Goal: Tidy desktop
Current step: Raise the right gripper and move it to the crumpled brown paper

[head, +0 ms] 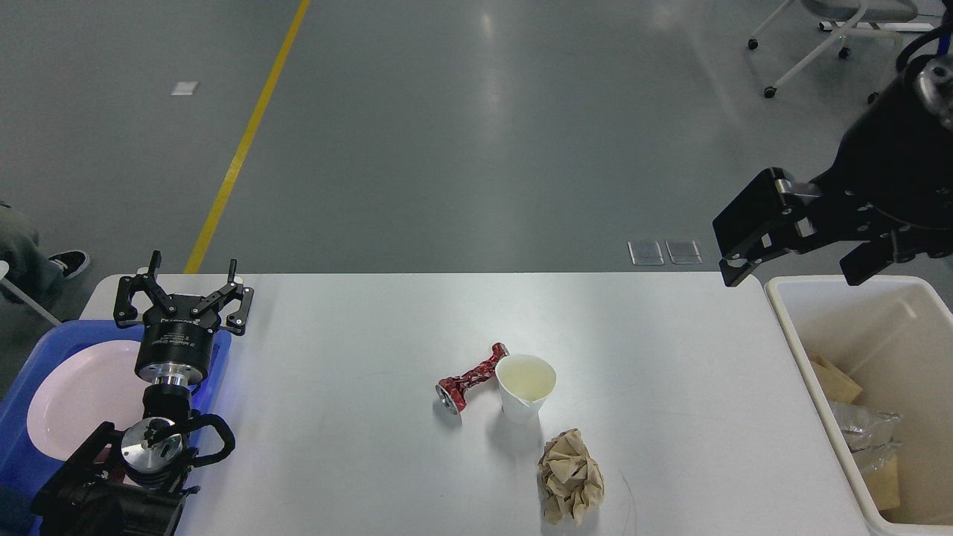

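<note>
The white desktop [357, 476] fills the lower part of the head view. Near its middle lie a crushed red can [469, 377], a white paper cup [525, 385] standing upright beside the can, and a crumpled brown paper ball [569, 476] nearer the front. My left gripper [184, 276] stands open over the far left of the desktop, holding nothing. My right gripper [793, 272] hangs open and empty in the air, above the gap between the desktop's far right corner and the bin.
A blue tray [18, 387] with a white plate [78, 402] in it sits at the left edge under my left arm. A beige bin [826, 417] with paper and plastic scraps stands at the right. Office chairs are on the floor beyond.
</note>
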`<state>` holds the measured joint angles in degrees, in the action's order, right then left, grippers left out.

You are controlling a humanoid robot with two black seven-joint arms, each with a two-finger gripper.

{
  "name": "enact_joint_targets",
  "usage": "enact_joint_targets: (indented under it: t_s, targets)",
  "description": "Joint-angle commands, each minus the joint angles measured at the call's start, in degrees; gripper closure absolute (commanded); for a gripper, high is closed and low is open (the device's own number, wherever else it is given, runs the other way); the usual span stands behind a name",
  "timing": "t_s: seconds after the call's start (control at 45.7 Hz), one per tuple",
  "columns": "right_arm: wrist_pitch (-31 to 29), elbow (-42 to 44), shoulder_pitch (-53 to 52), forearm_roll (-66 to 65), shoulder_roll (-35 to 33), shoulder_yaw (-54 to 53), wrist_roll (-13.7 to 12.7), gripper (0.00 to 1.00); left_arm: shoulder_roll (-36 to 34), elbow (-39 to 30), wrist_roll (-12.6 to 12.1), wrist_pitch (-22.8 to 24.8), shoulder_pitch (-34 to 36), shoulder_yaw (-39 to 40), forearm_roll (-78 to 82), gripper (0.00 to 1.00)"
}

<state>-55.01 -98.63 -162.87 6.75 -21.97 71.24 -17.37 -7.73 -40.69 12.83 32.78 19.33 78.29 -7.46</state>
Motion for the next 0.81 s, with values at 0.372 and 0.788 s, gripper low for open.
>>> enact_joint_targets:
  t_s: [0.372,0.788]
  targets:
    - [5.07,0.98,12.82,0.37,0.43,-3.3,0.23,0.01,0.0,0.0,-0.09,0.0,0.09,0.02,-0.01,0.04]
    - [34.24,1.51,44.73,0.46,7.02,-18.68,-0.12,0.02,0.0,0.0,-0.09,0.0,0.09,0.02,-0.01,0.04]
